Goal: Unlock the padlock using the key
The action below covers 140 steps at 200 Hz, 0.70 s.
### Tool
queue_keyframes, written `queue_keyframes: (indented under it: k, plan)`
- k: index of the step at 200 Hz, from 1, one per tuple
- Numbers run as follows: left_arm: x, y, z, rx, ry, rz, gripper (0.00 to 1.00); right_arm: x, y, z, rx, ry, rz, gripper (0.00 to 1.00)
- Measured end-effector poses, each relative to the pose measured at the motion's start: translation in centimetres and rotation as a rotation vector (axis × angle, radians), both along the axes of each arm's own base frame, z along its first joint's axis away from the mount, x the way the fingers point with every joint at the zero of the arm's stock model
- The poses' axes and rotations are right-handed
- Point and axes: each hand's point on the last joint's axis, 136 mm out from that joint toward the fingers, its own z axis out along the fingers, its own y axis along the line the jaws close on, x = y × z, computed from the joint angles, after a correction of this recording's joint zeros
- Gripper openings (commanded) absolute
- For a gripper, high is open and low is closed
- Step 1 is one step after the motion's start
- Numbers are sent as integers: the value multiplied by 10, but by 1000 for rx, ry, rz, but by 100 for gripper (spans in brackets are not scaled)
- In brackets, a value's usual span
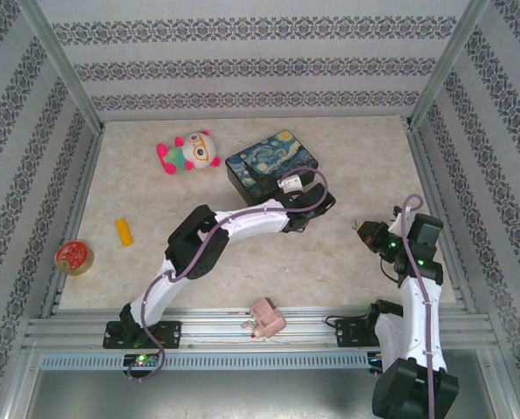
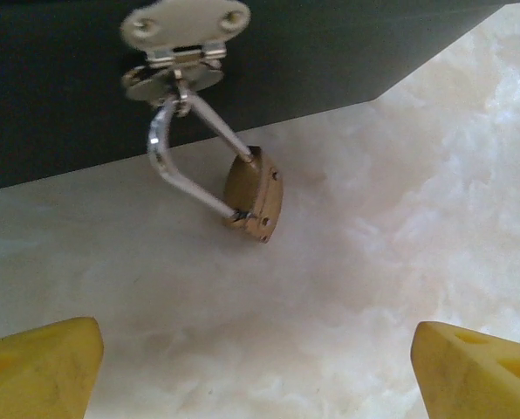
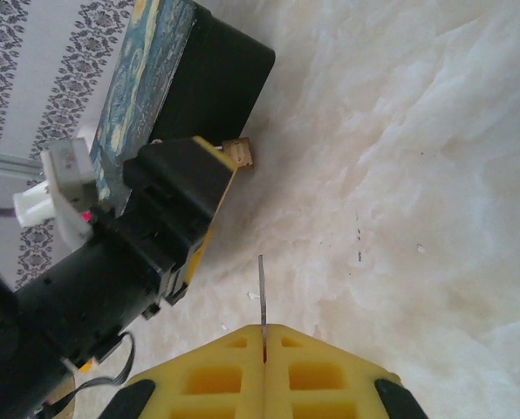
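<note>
The small brass padlock point(image 2: 256, 194) hangs by its silver shackle point(image 2: 168, 157) from the hasp point(image 2: 177, 74) on the dark side of the painted tin box point(image 1: 273, 161), its body resting on the table. My left gripper point(image 2: 258, 375) is open, a short way in front of the padlock, with its yellow fingertips point(image 2: 37, 367) wide apart. My right gripper point(image 3: 263, 336) is shut on the key point(image 3: 262, 288), whose thin blade sticks out forward. From the right wrist, the padlock point(image 3: 240, 153) shows just past the left gripper point(image 3: 181, 201), well ahead of the key tip.
A plush toy point(image 1: 190, 151) lies at the back left. A yellow block point(image 1: 123, 232) and a round tin with a red lid sit at the left. A pink blocky object point(image 1: 265, 318) rests on the front rail. Patterned walls enclose the table point(image 1: 347, 288).
</note>
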Motion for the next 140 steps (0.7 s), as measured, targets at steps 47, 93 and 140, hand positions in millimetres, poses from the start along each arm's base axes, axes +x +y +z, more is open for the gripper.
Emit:
queue_keyframes:
  k: [47,93,140]
  plan:
    - [25,21,-9,38,8,70,88,-1,2,9,-1,-35,2,0]
    - [42,87,-20,93,27,197,79,-1,2,8,15,-32,-9,0]
    - [27,145,-16,175,53,235,84,1,2,3,45,-22,-21,0]
